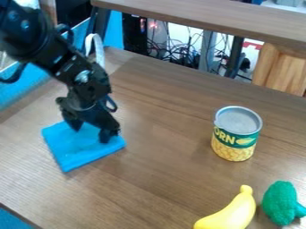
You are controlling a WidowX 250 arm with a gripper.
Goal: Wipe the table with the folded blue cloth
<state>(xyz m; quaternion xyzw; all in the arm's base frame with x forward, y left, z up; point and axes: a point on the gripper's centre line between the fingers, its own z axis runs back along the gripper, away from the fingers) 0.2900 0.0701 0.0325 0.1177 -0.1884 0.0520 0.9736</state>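
The black gripper point(91, 129) hangs over a folded blue cloth point(82, 154) at the left of the table. Its two fingers stand apart, one above the cloth's upper left part and the other near its right corner. The tips are at or just above the fabric; I cannot tell whether they touch it. The cloth lies flat, and the gripper hides some of its back part. No held thing can be made out between the fingers.
A corn can point(236, 134) stands upright on the wooden table point(161, 179) at the right. A yellow banana point(233, 212) and green broccoli point(281, 202) lie near the lower right edge. A wooden shelf point(209, 15) runs across the back, with cables beneath.
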